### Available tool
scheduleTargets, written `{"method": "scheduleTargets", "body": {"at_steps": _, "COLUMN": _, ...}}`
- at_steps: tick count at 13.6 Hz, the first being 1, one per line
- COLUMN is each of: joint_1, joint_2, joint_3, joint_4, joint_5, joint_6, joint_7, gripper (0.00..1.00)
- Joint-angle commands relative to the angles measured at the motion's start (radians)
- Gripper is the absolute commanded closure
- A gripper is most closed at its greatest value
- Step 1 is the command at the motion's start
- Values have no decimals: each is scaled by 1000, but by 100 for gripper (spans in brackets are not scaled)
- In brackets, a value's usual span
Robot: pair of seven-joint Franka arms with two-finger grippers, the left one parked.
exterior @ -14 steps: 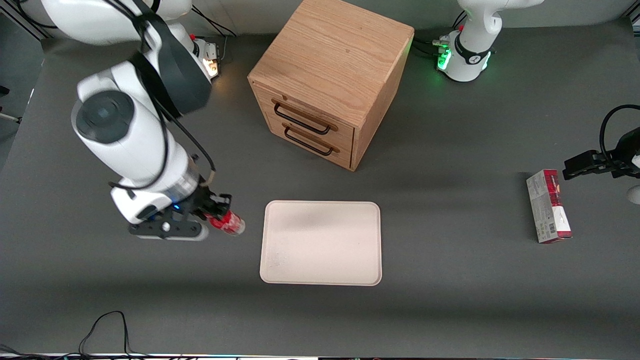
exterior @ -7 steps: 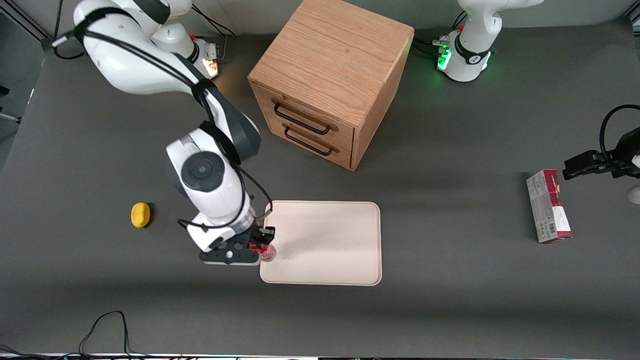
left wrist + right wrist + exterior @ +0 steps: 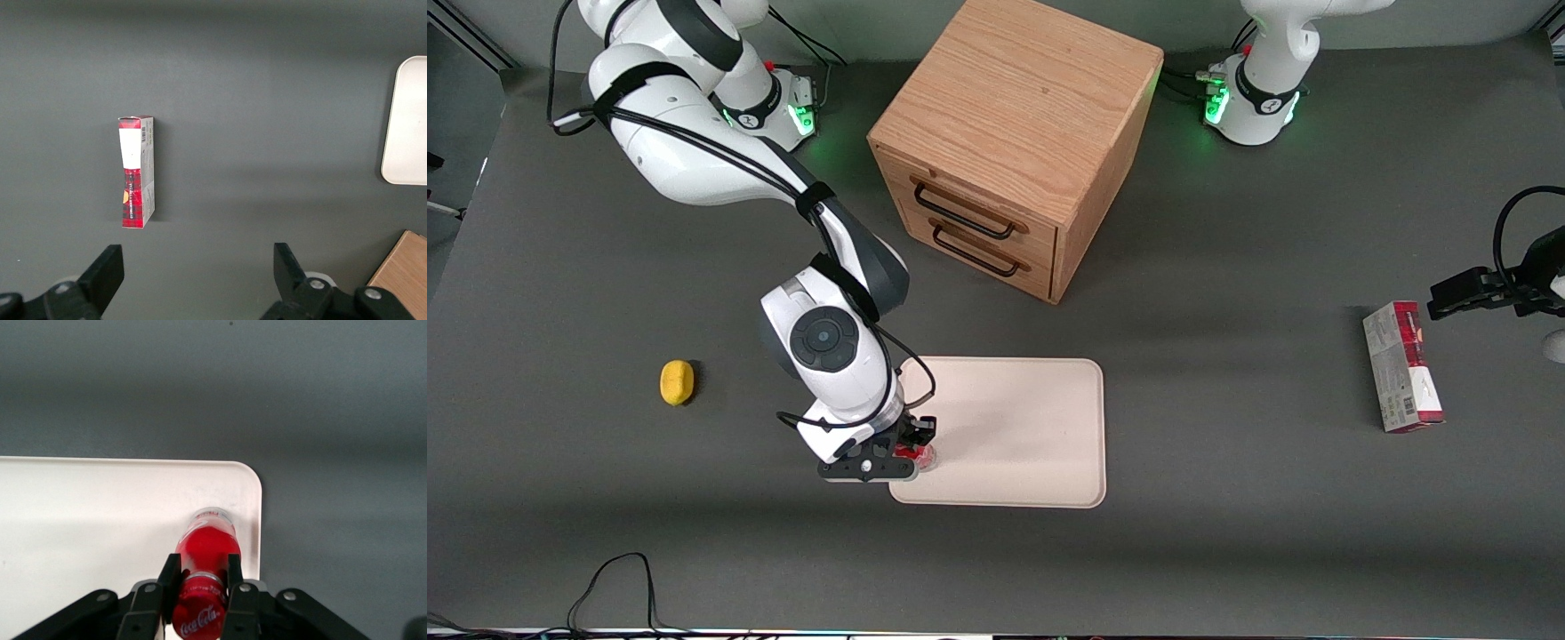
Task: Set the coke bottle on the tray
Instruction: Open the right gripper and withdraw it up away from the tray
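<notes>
Matte dark-grey surface (image 3: 1227, 533), flat and uniform, cables trailing along its edges. Tray (image 3: 1032, 418) is a smooth cream-white rectangle with rounded corners and a low raised rim, lying flat, nearer the front camera than the wooden cabinet (image 3: 1018, 133), which is a boxy oak-grain block with two drawers and dark wire handles. Gripper (image 3: 907, 449) sits over the tray's corner at the working arm's end, nearest the camera, black fingers (image 3: 235, 577) clamped on the coke bottle (image 3: 203, 577): glossy red body, white script on it, clear base pointing down at the tray (image 3: 87, 520). In the front view only a sliver of red bottle (image 3: 918, 456) shows under the gripper, inside the tray rim; whether the base touches the tray, can't tell. Small rounded yellow object (image 3: 677, 382) lies on the surface toward the working arm's end, well apart from the tray. Red-and-white rectangular carton (image 3: 1402, 366) lies flat toward the parked arm's end, also seen in the left wrist view (image 3: 137, 171). Versus 0.5 s ago: gripper and bottle have shifted from the tray's edge to just inside it, and the arm has followed. Tray, cabinet, carton, yellow object unchanged.
</notes>
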Motion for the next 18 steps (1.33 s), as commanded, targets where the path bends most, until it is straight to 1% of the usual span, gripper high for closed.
{"method": "scheduleTargets", "body": {"at_steps": 1, "joint_1": -2, "joint_2": 4, "joint_3": 15, "joint_4": 14, "joint_5": -49, "joint_6": 9, "joint_7": 26, "gripper": 0}}
{"method": "scheduleTargets", "body": {"at_steps": 2, "joint_1": -2, "joint_2": 1, "joint_3": 17, "joint_4": 14, "joint_5": -65, "joint_6": 9, "joint_7": 29, "gripper": 0}}
{"method": "scheduleTargets", "body": {"at_steps": 4, "joint_1": -13, "joint_2": -20, "joint_3": 22, "joint_4": 15, "joint_5": -59, "joint_6": -2, "joint_7": 32, "gripper": 0}}
{"method": "scheduleTargets", "body": {"at_steps": 5, "joint_1": -15, "joint_2": -55, "joint_3": 25, "joint_4": 9, "joint_5": -45, "joint_6": -6, "joint_7": 31, "gripper": 0}}
{"method": "scheduleTargets", "body": {"at_steps": 6, "joint_1": -21, "joint_2": -100, "joint_3": 20, "joint_4": -24, "joint_5": -1, "joint_6": -28, "joint_7": 34, "gripper": 0}}
{"method": "scheduleTargets", "body": {"at_steps": 7, "joint_1": -31, "joint_2": -156, "joint_3": 12, "joint_4": -66, "joint_5": 65, "joint_6": -29, "joint_7": 20, "gripper": 0}}
{"method": "scheduleTargets", "body": {"at_steps": 8, "joint_1": -44, "joint_2": -213, "joint_3": -13, "joint_4": -110, "joint_5": 123, "joint_6": -34, "joint_7": 3, "gripper": 0}}
{"method": "scheduleTargets", "body": {"at_steps": 9, "joint_1": -44, "joint_2": -285, "joint_3": -61, "joint_4": -162, "joint_5": 188, "joint_6": -40, "joint_7": -45, "gripper": 0}}
{"method": "scheduleTargets", "body": {"at_steps": 11, "joint_1": -44, "joint_2": -432, "joint_3": -177, "joint_4": -286, "joint_5": 367, "joint_6": -61, "joint_7": -202, "gripper": 0}}
{"method": "scheduleTargets", "body": {"at_steps": 12, "joint_1": -42, "joint_2": -515, "joint_3": -240, "joint_4": -360, "joint_5": 445, "joint_6": -69, "joint_7": -284, "gripper": 0}}
{"method": "scheduleTargets", "body": {"at_steps": 13, "joint_1": -42, "joint_2": -601, "joint_3": -291, "joint_4": -447, "joint_5": 502, "joint_6": -94, "joint_7": -348, "gripper": 0}}
{"method": "scheduleTargets", "body": {"at_steps": 14, "joint_1": -42, "joint_2": -688, "joint_3": -334, "joint_4": -544, "joint_5": 530, "joint_6": -103, "joint_7": -383, "gripper": 0}}
{"method": "scheduleTargets", "body": {"at_steps": 16, "joint_1": -41, "joint_2": -863, "joint_3": -411, "joint_4": -731, "joint_5": 532, "joint_6": -118, "joint_7": -422, "gripper": 0}}
{"method": "scheduleTargets", "body": {"at_steps": 18, "joint_1": -39, "joint_2": -986, "joint_3": -493, "joint_4": -840, "joint_5": 530, "joint_6": -130, "joint_7": -515, "gripper": 0}}
